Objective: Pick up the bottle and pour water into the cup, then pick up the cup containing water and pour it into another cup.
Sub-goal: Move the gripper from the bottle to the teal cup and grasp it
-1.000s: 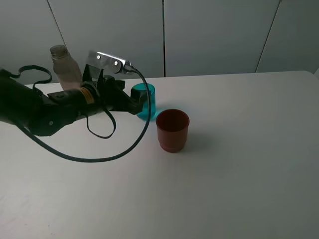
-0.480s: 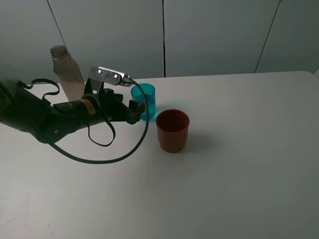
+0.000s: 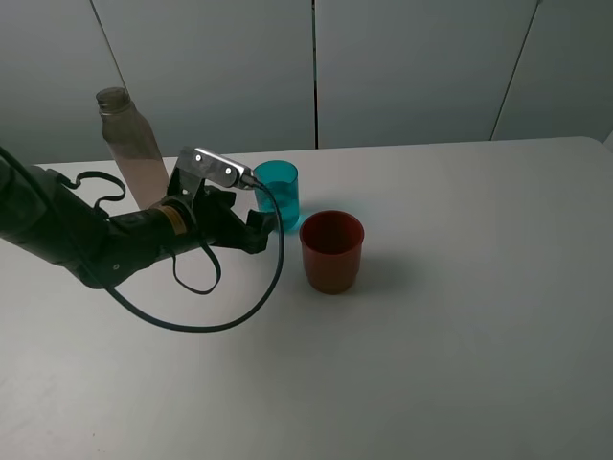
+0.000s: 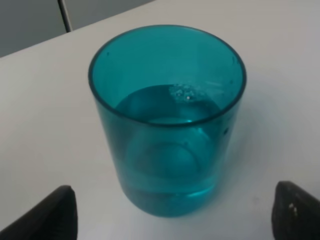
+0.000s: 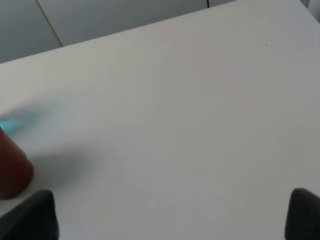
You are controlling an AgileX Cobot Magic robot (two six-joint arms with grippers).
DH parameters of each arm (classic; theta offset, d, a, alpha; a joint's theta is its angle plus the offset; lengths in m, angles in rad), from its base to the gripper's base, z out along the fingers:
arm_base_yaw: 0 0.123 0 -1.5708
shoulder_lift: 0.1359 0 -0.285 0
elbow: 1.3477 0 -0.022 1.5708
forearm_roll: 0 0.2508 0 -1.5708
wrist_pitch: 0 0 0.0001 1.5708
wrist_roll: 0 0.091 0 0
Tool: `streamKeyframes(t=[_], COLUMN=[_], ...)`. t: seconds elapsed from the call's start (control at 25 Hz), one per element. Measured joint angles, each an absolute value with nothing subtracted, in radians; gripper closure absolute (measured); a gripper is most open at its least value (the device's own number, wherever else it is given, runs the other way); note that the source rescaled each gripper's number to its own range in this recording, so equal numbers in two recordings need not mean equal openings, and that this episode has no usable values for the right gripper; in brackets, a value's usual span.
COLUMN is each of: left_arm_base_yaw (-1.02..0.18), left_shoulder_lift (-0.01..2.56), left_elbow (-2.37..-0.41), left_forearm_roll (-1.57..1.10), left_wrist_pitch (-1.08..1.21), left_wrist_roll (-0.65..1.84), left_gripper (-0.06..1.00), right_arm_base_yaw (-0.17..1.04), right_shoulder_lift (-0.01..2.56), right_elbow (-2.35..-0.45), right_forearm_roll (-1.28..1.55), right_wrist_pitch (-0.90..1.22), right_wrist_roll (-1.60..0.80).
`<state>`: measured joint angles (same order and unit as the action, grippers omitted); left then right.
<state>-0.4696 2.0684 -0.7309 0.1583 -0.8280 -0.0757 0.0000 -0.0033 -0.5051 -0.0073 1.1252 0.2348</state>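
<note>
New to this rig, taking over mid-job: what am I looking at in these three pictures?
A robot with two arms, each ending in a two-finger gripper. The wide picture is from a camera mounted high: the left gripper over a white table, a teal cup holding water, a red cup beside it, and a clear bottle behind the arm. The other two are from wrist cameras. The left gripper is open, fingers not touching the teal cup. The right gripper is open over the table. Nothing is held.

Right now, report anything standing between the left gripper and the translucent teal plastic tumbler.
Nothing visible does. The open left gripper faces the translucent teal plastic tumbler with only tabletop between; the opaque red-brown plastic cup stands aside.
</note>
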Motion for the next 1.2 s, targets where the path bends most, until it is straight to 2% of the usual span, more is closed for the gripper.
streamKeyframes(t=[0.4, 0.88, 1.2], left_arm_base_yaw=[-0.459, -0.390, -0.390], left_shoulder_lift=[2.184, 2.256, 2.296], left_elbow=[-0.794, -0.904, -0.968], left_forearm_roll=[0.156, 0.267, 0.341], left_wrist_pitch=[-0.968, -0.941, -0.937], left_wrist_roll=[-0.037, -0.042, -0.092], left_gripper=[-0.06, -0.06, -0.06], right_arm_base_yaw=[0.000, 0.000, 0.000], right_shoulder_lift=[-0.003, -0.003, -0.003], right_elbow=[-0.505, -0.505, -0.505], right_forearm_roll=[-0.007, -0.007, -0.007], right_wrist_pitch=[1.125, 1.125, 1.125], right_wrist_roll=[0.235, 0.235, 0.235])
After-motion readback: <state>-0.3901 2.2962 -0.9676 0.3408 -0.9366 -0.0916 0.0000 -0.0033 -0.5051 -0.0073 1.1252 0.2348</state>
